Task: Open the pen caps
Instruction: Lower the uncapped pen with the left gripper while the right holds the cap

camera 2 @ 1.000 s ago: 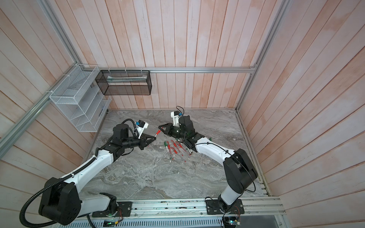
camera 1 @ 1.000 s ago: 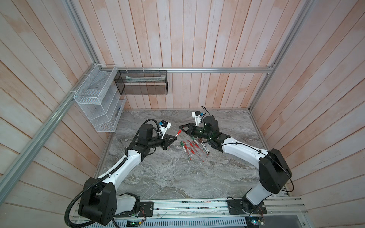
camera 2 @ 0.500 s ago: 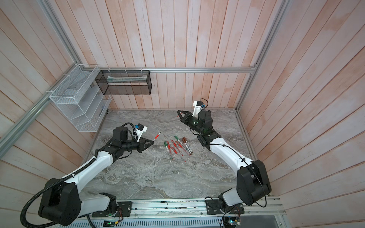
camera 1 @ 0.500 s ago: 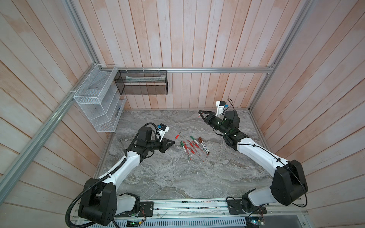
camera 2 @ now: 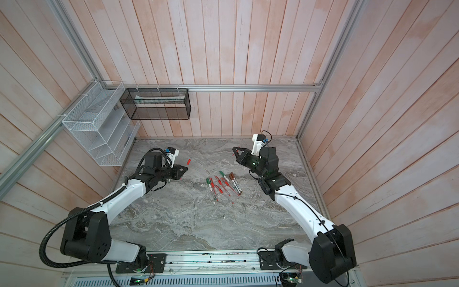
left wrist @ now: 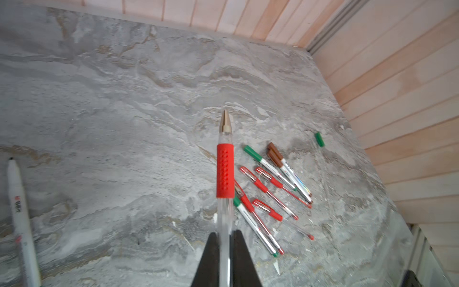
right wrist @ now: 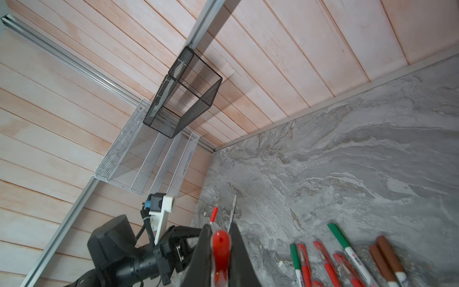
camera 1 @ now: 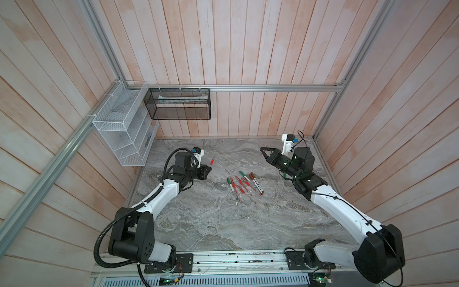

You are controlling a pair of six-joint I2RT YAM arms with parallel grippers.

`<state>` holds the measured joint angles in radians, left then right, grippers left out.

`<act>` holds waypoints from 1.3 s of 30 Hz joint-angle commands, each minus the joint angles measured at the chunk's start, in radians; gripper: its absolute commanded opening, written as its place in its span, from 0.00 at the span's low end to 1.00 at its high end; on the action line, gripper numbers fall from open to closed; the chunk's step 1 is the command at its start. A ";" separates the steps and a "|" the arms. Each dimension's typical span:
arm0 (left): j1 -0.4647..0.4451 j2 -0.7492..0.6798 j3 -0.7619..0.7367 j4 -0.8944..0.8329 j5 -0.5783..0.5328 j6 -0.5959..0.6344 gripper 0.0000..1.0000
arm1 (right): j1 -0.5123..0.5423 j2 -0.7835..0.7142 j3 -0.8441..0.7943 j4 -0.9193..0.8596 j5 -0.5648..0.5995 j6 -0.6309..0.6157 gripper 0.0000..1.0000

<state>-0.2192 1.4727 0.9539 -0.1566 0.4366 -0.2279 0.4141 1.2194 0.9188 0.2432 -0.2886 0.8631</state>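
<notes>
Partly hidden, the red cap (right wrist: 220,248) sits pinched in the right gripper (right wrist: 220,231), whose jaws are closed narrow on it; its lower end is cut off by the picture's edge. The left gripper (left wrist: 225,234) is clamped the same way on a clear pen (left wrist: 225,171) with a red grip and a bare tip, and the barrel's rear is out of sight. A white marker (left wrist: 18,211) runs off the frame. A second ago the two grippers met nose to nose over the pile of pens (camera 1: 244,185); now they are well apart, cap and pen separated. A loose green cap (left wrist: 319,139) lies near the pile. On the wall hang a white mesh rack (camera 1: 119,131) and a black mesh basket (camera 1: 178,104). Something pale lies in the basket, too faint to name.
</notes>
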 commanded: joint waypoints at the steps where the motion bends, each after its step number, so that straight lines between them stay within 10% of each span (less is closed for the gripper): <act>1: 0.014 0.071 0.059 -0.059 -0.151 -0.058 0.00 | -0.024 -0.077 -0.048 -0.091 0.016 -0.049 0.00; 17: 0.014 0.306 0.118 -0.096 -0.356 -0.149 0.00 | -0.087 -0.284 -0.190 -0.186 0.021 -0.095 0.00; 39: -0.058 0.445 0.128 -0.111 -0.291 -0.246 0.09 | -0.111 -0.310 -0.176 -0.231 0.008 -0.106 0.00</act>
<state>-0.2584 1.8778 1.0828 -0.2222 0.1524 -0.4553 0.3088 0.9325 0.7250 0.0425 -0.2737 0.7773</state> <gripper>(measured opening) 0.111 0.106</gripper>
